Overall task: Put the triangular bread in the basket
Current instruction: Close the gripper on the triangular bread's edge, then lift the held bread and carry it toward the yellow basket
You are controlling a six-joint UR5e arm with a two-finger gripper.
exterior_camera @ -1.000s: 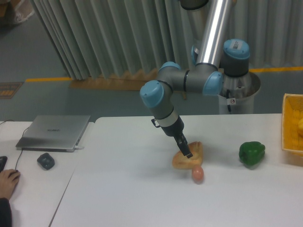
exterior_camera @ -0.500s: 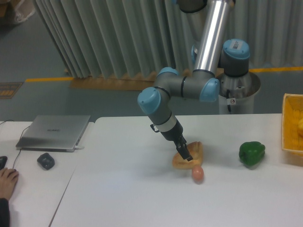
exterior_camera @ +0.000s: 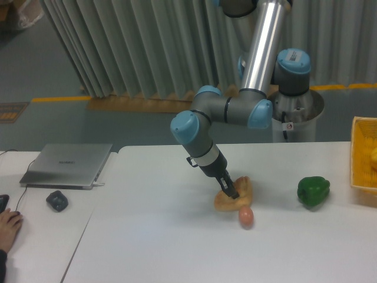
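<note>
- Since a second ago the arm's elbow has swung slightly left and the wrist has dropped a little; the triangular bread (exterior_camera: 234, 195) looks tipped up.
- Gripper (exterior_camera: 231, 192) is clamped on the bread, near table centre, with the brown egg (exterior_camera: 246, 217) just beside it.
- Green pepper (exterior_camera: 313, 191) sits between bread and basket (exterior_camera: 363, 154), which is cut off by the right frame edge.
- Laptop (exterior_camera: 67, 164) lid marking unreadable.
</note>
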